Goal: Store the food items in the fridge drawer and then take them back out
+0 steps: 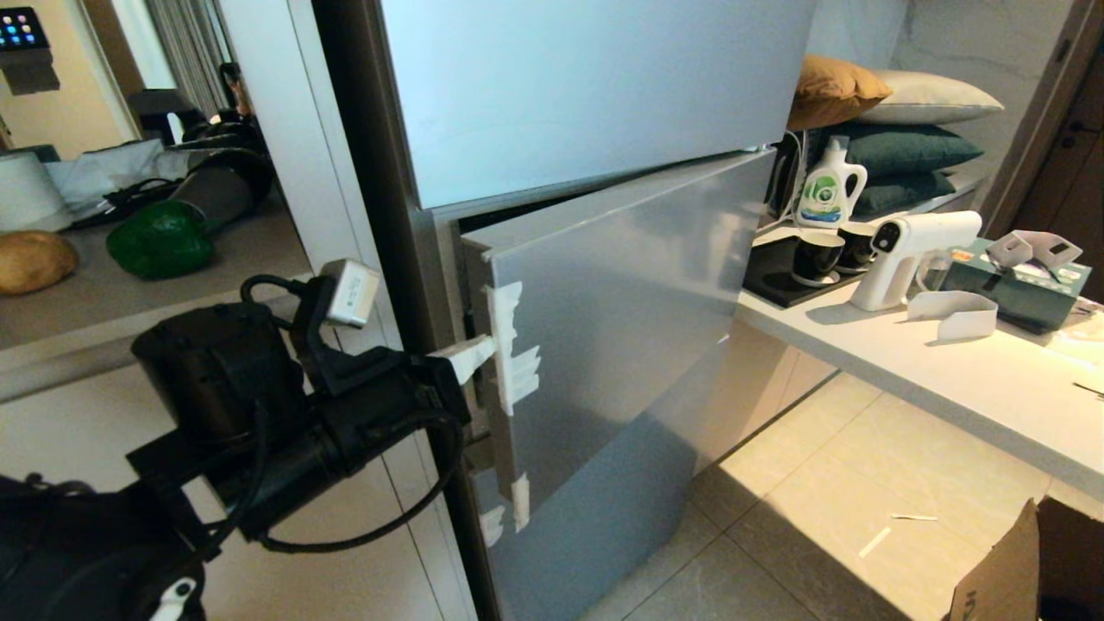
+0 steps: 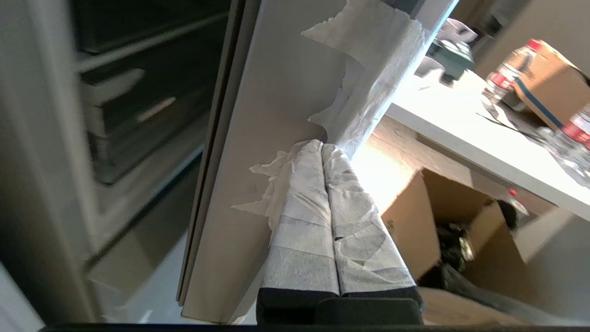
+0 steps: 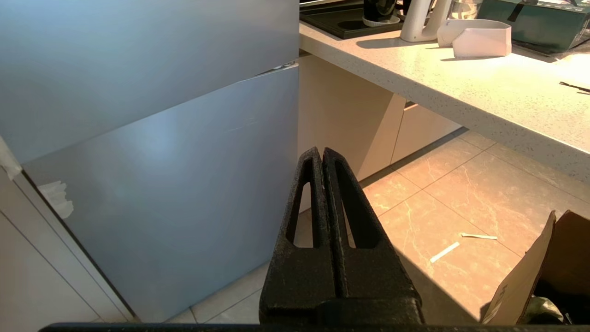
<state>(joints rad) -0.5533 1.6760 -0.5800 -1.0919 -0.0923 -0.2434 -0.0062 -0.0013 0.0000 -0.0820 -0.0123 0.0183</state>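
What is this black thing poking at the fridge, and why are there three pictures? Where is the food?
It is a robot with two arms, and each arm ends in a gripper, like a pinching hand. The big picture comes from a camera on its head. The other two come from cameras on its wrists, looking along the pinchers.

The left gripper, wrapped in white paper, has its jaws pressed together, with its tip at the taped edge of the fridge door, which stands a little open. It holds nothing. The right gripper is also shut and empty, pointing towards the floor beside the fridge.

The food waits on the grey counter to the left: a green pepper and a brown potato. On the white counter to the right sit cups, a bottle and a white spray gun.
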